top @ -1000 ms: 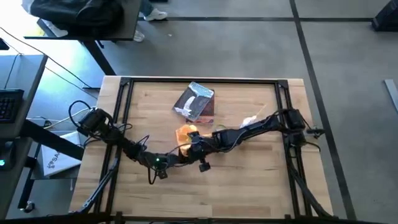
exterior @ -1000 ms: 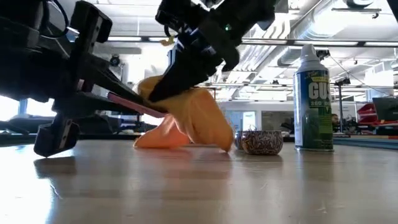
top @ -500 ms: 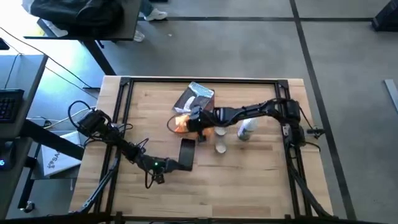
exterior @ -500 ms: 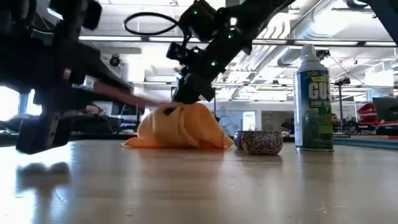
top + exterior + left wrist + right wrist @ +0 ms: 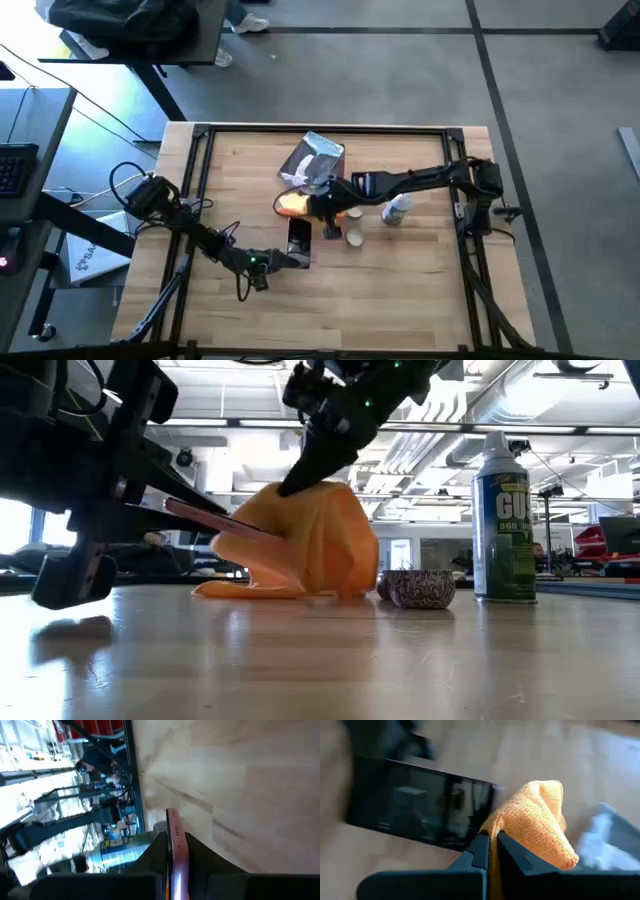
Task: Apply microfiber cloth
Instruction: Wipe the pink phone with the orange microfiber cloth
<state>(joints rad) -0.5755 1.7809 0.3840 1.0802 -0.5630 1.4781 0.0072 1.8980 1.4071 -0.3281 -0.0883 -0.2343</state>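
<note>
My right pincer (image 5: 491, 851) clamps the microfiber cloth (image 5: 532, 820) beside the phone (image 5: 420, 802) clamped in my left pincer (image 5: 172, 865).

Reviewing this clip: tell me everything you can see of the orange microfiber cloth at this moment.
The microfiber cloth is soft orange-yellow fabric with a fine woven texture, plain and unmarked. It is bunched into a loose mound, pinched at its top by the right gripper, whose fingers are shut on a fold. Its lower edge trails on the wooden table. It sits near mid-table, just in front of the grey-blue packet, next to the dark phone that the left gripper holds by its edge. Whether cloth and phone touch cannot be told.
</note>
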